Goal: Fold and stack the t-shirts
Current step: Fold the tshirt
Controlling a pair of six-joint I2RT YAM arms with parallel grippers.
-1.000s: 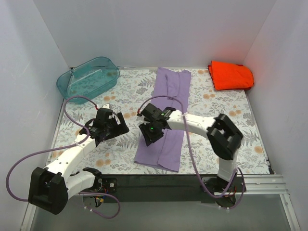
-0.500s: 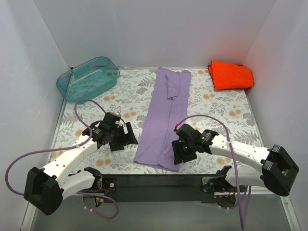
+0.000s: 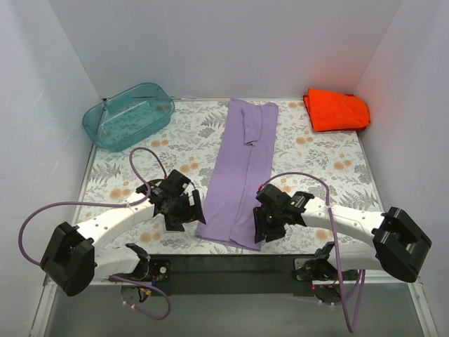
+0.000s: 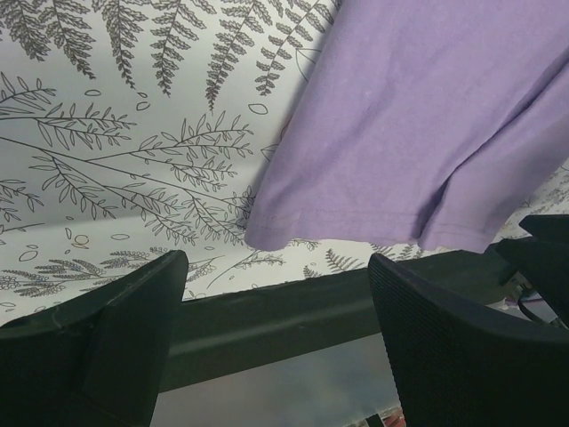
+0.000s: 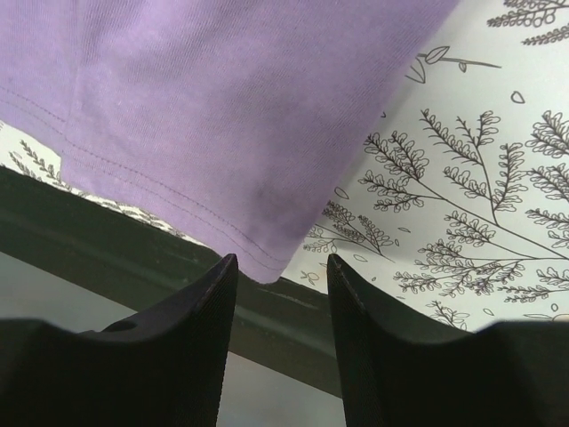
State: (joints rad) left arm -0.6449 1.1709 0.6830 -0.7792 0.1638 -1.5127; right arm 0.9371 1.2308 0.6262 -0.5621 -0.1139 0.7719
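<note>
Purple shirt [image 3: 242, 172] lies in a long strip mid-counter [image 3: 140, 161], hem at the near edge, orange shirt [image 3: 337, 110] far right corner; limp, light cloth, so I'd pinch the hem corners, with my left end effector [image 3: 188, 210] and right end effector [image 3: 265, 228] both apart, empty.

Plain white walls [image 3: 224, 42] close in the far, left and right sides of an evenly lit table [image 3: 337, 168] covered in a pale fern-and-orange-blossom print, with a black strip [image 3: 231, 261] along its near edge.
</note>
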